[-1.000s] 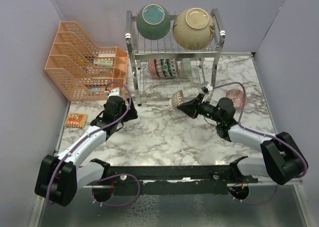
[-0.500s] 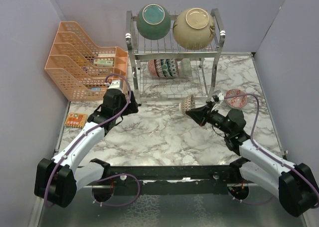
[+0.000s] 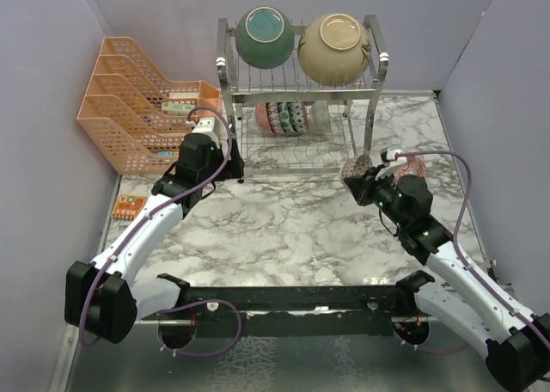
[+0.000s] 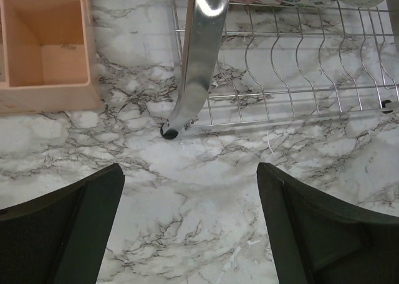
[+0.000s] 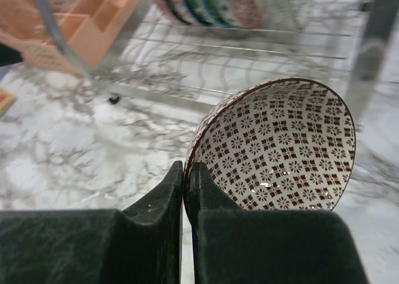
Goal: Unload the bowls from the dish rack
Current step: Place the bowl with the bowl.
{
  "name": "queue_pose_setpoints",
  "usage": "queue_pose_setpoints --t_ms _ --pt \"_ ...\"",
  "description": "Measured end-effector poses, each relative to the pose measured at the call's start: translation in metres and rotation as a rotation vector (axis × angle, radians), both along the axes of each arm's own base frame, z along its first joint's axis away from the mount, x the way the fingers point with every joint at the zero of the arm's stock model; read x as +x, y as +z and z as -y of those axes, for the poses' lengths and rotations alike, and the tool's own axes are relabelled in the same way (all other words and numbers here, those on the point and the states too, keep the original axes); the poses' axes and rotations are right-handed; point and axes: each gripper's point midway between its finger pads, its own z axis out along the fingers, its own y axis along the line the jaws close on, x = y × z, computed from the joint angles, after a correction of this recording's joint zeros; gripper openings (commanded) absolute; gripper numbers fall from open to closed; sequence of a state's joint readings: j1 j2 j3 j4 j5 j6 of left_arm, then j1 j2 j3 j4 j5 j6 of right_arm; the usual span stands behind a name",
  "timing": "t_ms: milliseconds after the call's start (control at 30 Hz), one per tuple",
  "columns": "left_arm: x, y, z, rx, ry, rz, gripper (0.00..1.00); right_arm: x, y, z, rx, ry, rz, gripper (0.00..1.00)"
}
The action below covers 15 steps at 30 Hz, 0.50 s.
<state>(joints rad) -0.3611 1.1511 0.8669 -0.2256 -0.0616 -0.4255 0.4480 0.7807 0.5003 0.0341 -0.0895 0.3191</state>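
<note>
My right gripper (image 5: 186, 172) is shut on the rim of a small bowl (image 5: 280, 147) with a dark red pattern on white, held above the table at the dish rack's front right corner; the bowl also shows in the top view (image 3: 354, 168). A teal bowl (image 3: 264, 37) and a cream bowl (image 3: 333, 48) sit on the rack's upper tier. Several small patterned bowls (image 3: 282, 117) stand on the lower tier and show in the right wrist view (image 5: 212, 0). My left gripper (image 4: 190, 178) is open and empty over the marble by the rack's front left leg (image 4: 196, 60).
An orange mesh organizer (image 3: 142, 108) stands left of the rack, its corner in the left wrist view (image 4: 40, 47). A pink patterned bowl (image 3: 411, 167) lies on the table at the right. A small orange card (image 3: 130, 206) lies at the left edge.
My right gripper has carried the small bowl to the right and back, towards the pink bowl. My left gripper has moved up and back towards the rack's front left leg.
</note>
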Motion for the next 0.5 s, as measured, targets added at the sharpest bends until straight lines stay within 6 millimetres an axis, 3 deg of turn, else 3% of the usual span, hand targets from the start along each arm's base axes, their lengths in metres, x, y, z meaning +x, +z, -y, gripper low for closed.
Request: queue_pose_setpoints --t_ms 133,400,500 --pt "0.010 0.011 0.002 0.038 -0.028 0.026 0.91 0.012 0.005 0.031 -0.073 -0.175 -0.015 0.01" --pt "0.014 0.019 -0.001 0.098 -0.063 0.058 0.91 0.029 -0.046 0.086 -0.280 -0.462 -0.186 0.01" --pt "0.015 0.020 -0.004 0.110 -0.064 0.064 0.91 0.036 -0.052 0.102 -0.340 -0.529 -0.211 0.01"
